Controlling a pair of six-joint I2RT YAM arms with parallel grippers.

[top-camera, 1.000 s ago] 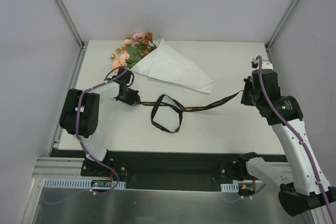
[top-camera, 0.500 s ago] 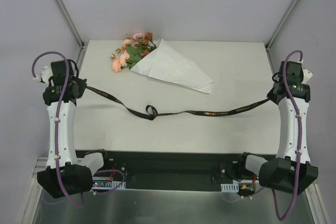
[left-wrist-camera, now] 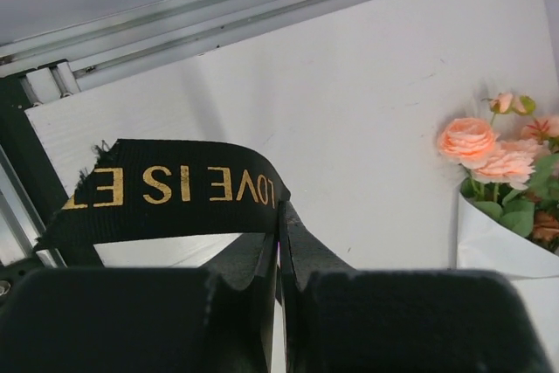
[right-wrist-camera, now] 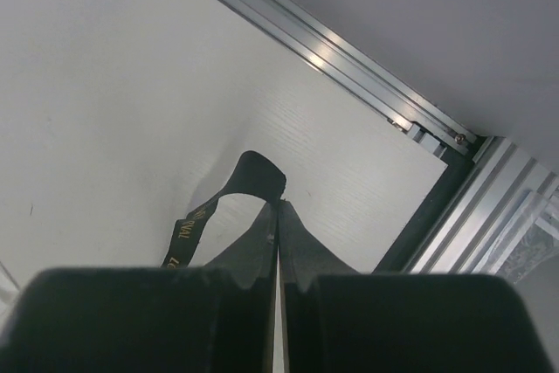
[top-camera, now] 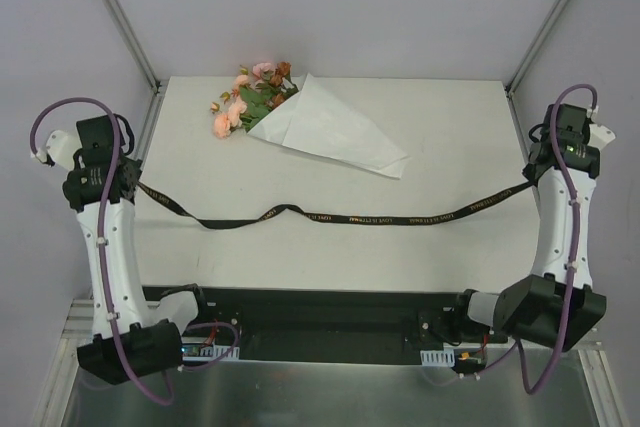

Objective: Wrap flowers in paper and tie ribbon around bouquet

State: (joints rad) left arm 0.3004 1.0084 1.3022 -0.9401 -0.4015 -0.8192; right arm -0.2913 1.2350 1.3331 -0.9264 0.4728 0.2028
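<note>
Your long, narrow black satin ribbon with gold lettering (top-camera: 340, 215) will handle light, limp and slick. It sags across the white surface (top-camera: 450, 137), in front of the paper-wrapped pink and rust bouquet (top-camera: 300, 122). Grip it near the ends: the left tool (left-wrist-camera: 281, 216) and right tool (right-wrist-camera: 278, 211) are each pressed together, pinching one end.

Arms: two were in view, a left arm (top-camera: 105, 237) and a right arm (top-camera: 560, 232).
Grippers: two, the left gripper (left-wrist-camera: 279, 216) and the right gripper (right-wrist-camera: 278, 211).
Ribbon: one black ribbon (top-camera: 380, 217) with gold lettering was counted.
Bouquet: one bouquet (top-camera: 300, 119).
Paper: one white paper (top-camera: 335, 132) cone.
Flowers: one bunch of flowers (top-camera: 250, 97); its blooms sat too crowded to count exactly.
Table: one white table (top-camera: 450, 117).
</note>
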